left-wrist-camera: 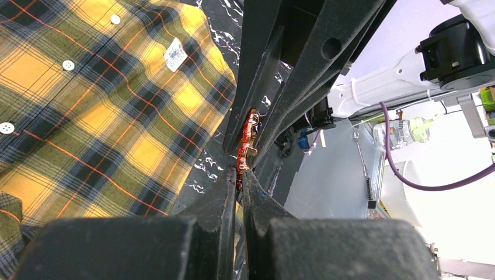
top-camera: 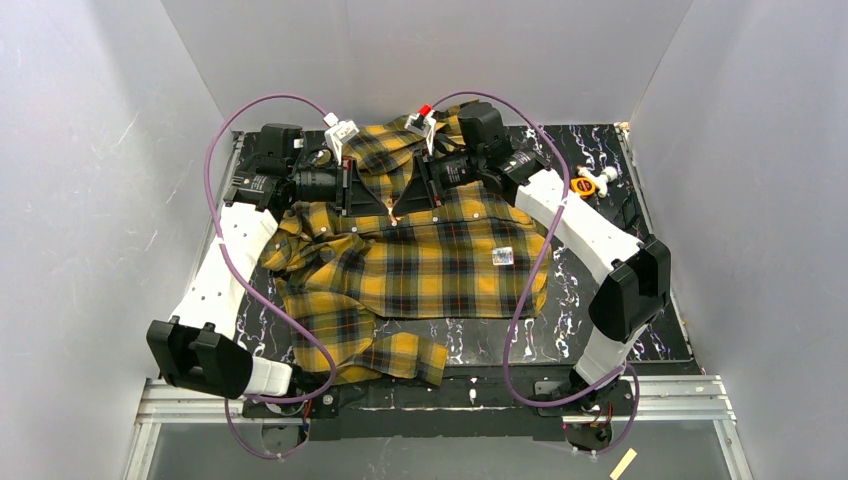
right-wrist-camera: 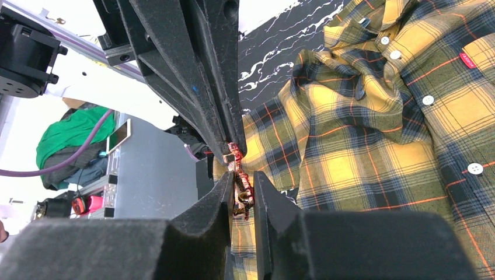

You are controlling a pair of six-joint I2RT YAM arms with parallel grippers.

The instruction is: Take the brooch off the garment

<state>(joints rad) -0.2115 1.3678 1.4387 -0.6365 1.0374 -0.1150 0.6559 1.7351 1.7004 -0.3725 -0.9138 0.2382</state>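
Observation:
The garment [top-camera: 430, 270], a yellow-and-black plaid shirt, lies spread on the table and shows in the left wrist view [left-wrist-camera: 87, 111] and the right wrist view [right-wrist-camera: 373, 116]. Both grippers meet tip to tip over the middle of its front, near the buttons. The brooch [top-camera: 393, 213] is a pale speck from above. Close up it is a tiny copper-red ornament with a gold clasp [left-wrist-camera: 250, 131] [right-wrist-camera: 236, 156]. My left gripper [top-camera: 383, 207] [left-wrist-camera: 240, 175] is shut on one end of it. My right gripper [top-camera: 403, 208] [right-wrist-camera: 240, 186] is shut on the other. It is clear of the cloth.
The shirt's white label [top-camera: 503, 256] [left-wrist-camera: 175, 54] lies right of the grippers. A small white and orange object [top-camera: 592, 182] sits on the black marbled table [top-camera: 600, 150] at the back right. Purple cables loop over both arms. White walls close three sides.

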